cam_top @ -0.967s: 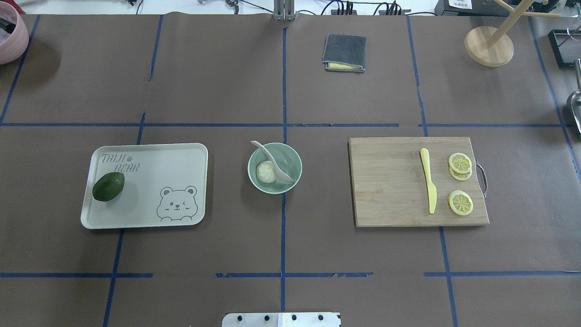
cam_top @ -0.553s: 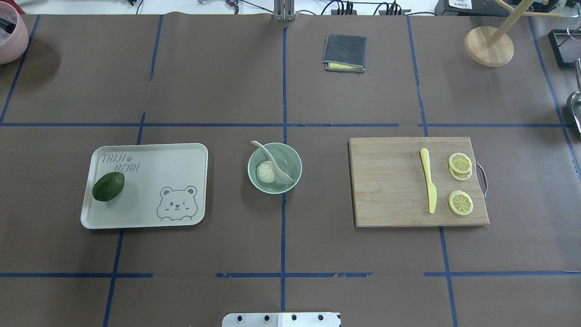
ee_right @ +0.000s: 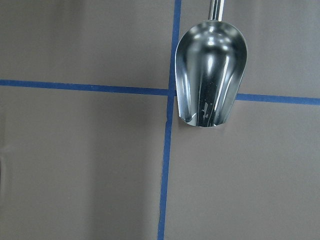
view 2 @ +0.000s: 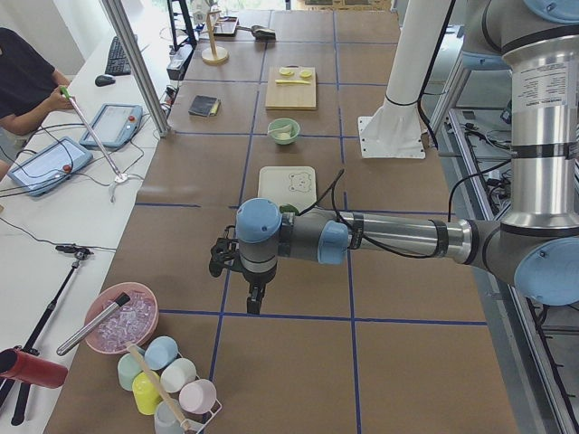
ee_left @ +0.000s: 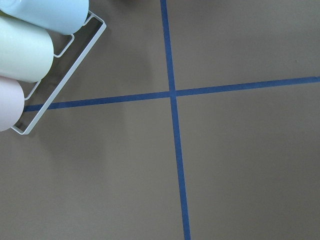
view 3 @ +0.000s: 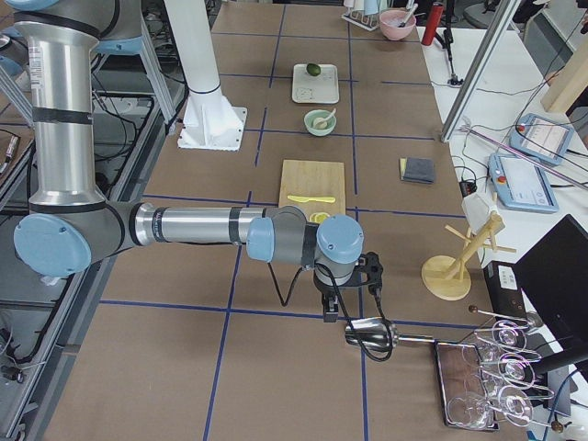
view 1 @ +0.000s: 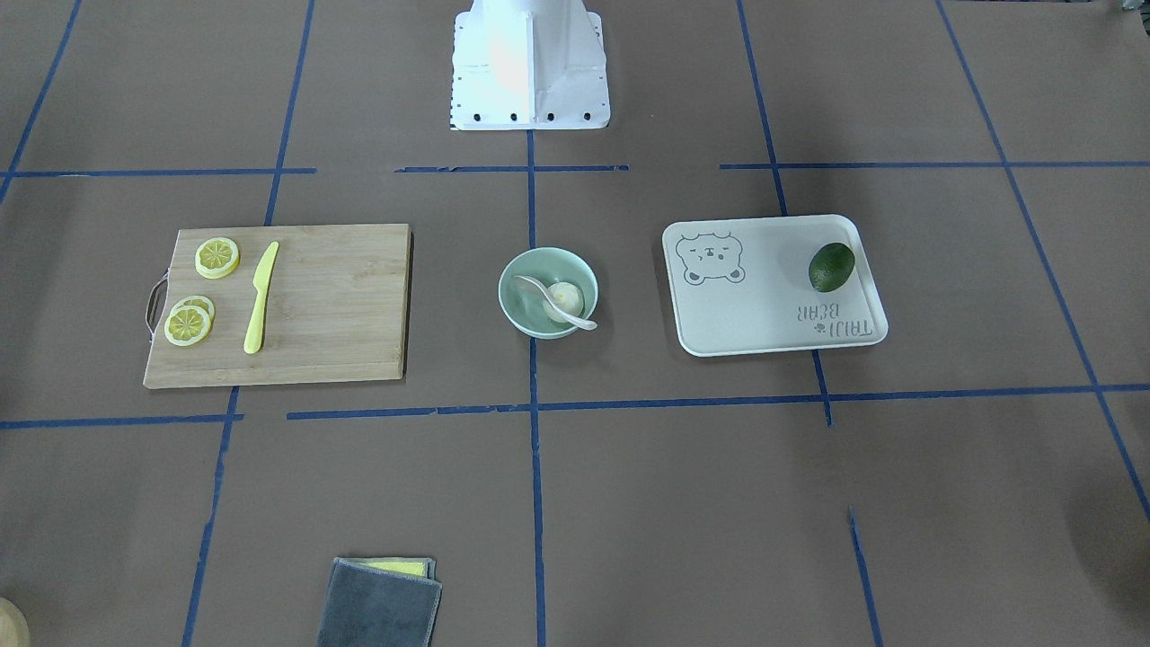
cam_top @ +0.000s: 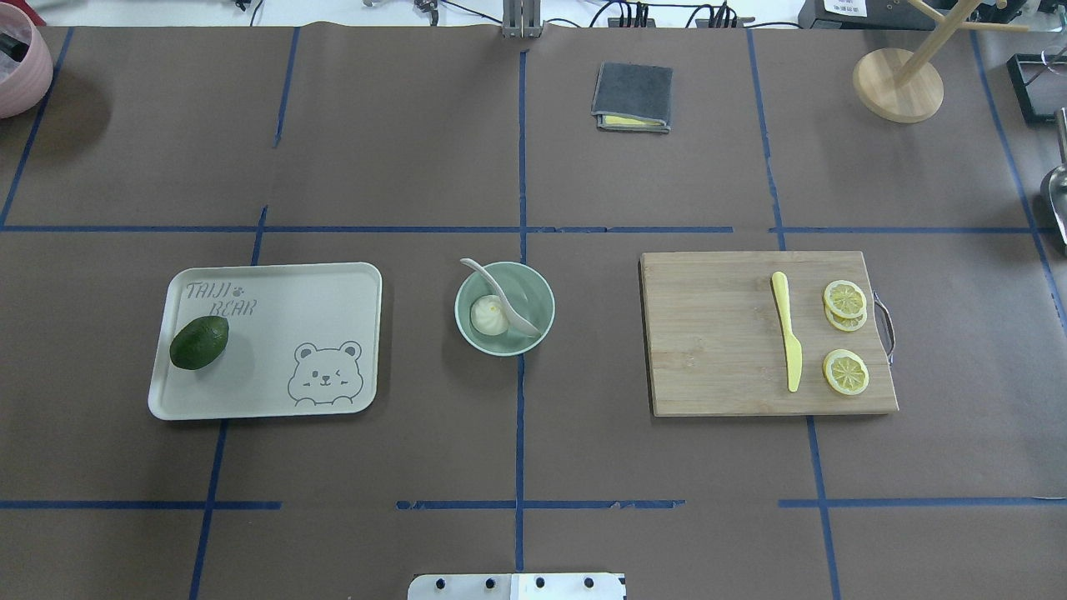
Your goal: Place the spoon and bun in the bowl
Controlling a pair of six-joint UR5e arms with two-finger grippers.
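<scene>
Overhead exterior: "TAIJI BEAR" is read on tray [cam_top: 317, 300]; bun [cam_top: 488, 316] and spoon [cam_top: 503, 296] are seen in bowl [cam_top: 542, 293], w/ the handle laid over the rim.
Front-facing: same lettering is seen upside-down.
Ext. left: left gripper [view 2: 254, 303] is pointed down, arm stretched low; grip can't be told.
Ext. right: right gripper [view 3: 329, 310] is pointed down near metal scoop [view 3: 370, 335]; grip can't be told.
L wrist: pastel cups [ee_left: 25, 50] are seen.
R wrist: the scoop is seen.
</scene>
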